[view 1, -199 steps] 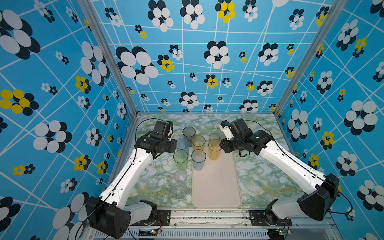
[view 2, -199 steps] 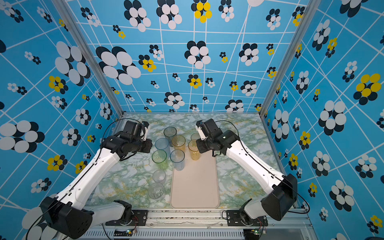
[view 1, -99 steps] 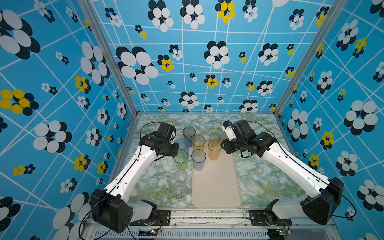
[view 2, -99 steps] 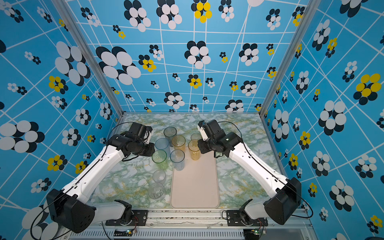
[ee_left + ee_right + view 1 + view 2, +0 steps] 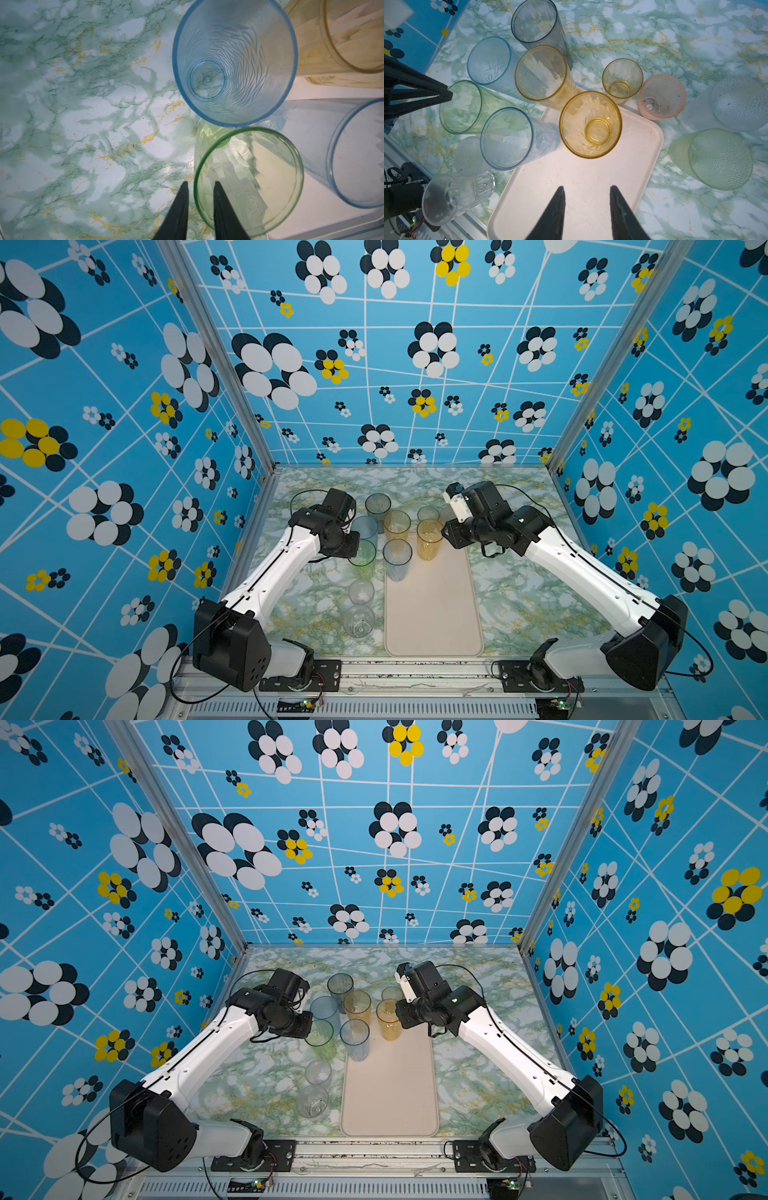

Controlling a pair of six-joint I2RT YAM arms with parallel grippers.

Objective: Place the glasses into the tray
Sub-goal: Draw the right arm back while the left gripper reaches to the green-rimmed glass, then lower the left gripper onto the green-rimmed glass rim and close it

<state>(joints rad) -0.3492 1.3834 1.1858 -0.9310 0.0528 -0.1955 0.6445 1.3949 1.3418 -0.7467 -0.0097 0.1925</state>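
The tall green glass stands on the marble top just left of the tray. My left gripper straddles its near rim, one finger outside and one inside, with a small gap on each side. A tall blue glass and an amber glass stand at the tray's far end. My right gripper hangs open over the bare tray, near the amber glass, holding nothing.
Behind the tray stand a grey glass, a frosted blue glass, a second tall amber glass and a small amber one. Pink, frosted clear and frosted green tumblers stand right. Two clear glasses stand front left.
My left arm has come down to the green glass and its jaws have narrowed over the rim. The right arm has drawn back slightly.
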